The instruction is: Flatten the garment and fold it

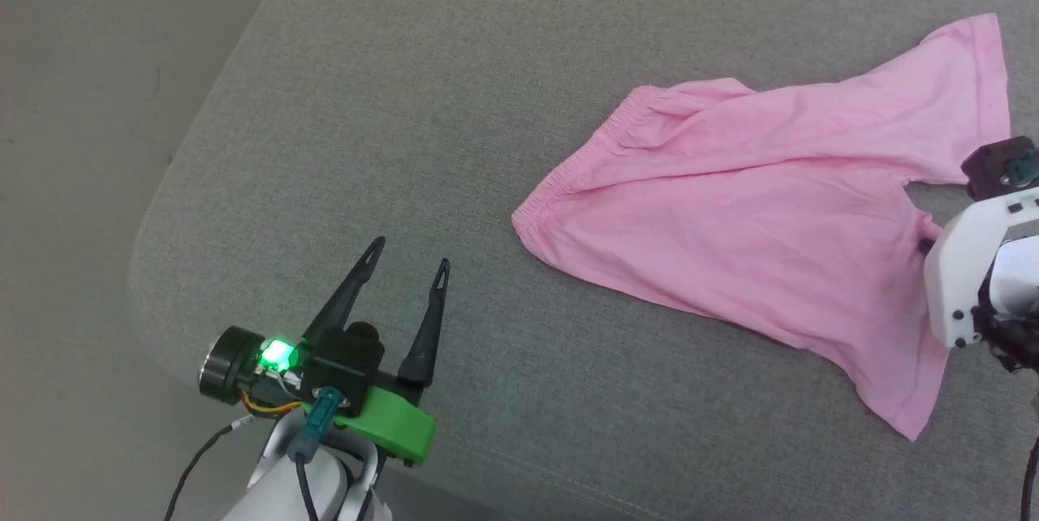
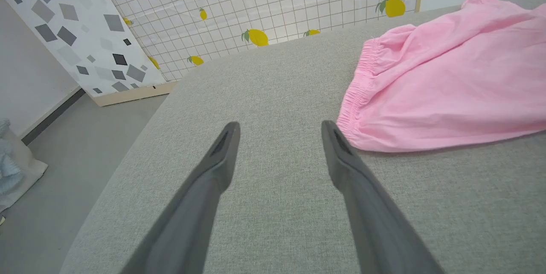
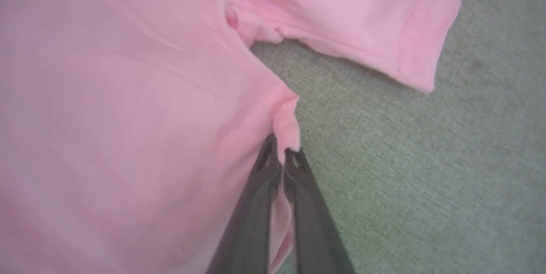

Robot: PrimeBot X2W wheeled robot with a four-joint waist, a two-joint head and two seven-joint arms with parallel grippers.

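Grey woven cushion (image 1: pixel 454 99) as work surface, rounded corner toward 8 o'clock in head view. Dull grey floor (image 1: pixel 81 99) past its edge from 7 to 11 o'clock. Garment (image 1: pixel 755 213) at 3 o'clock on the cushion, spread but creased. Waistband (image 1: pixel 580 164) toward 9 o'clock, legs splayed toward 1 and 5 o'clock.

From left wrist view, the room: lemon-print grid panel (image 2: pixel 298 9) at 12 o'clock, grey-speckled panel (image 2: pixel 76 30) leaning at 10 o'clock, pale wall at 9. Same view: left hand (image 2: pixel 279 126) spread wide, nothing between the fingers, over bare cushion near the waistband and apart from it.

From right wrist view, the grip up close: right hand (image 3: pixel 281 148) pinched almost together on a small fold of the garment's leg hem, just beside the crotch notch.

In head view, right hand's fingers mostly hidden behind its white housing, arm cut by the 3 o'clock edge. Pale bluish heap (image 2: pixel 6 167) at 9 o'clock in left wrist view, cropped, not identifiable. Nearest pink cloth blurred in right wrist view.
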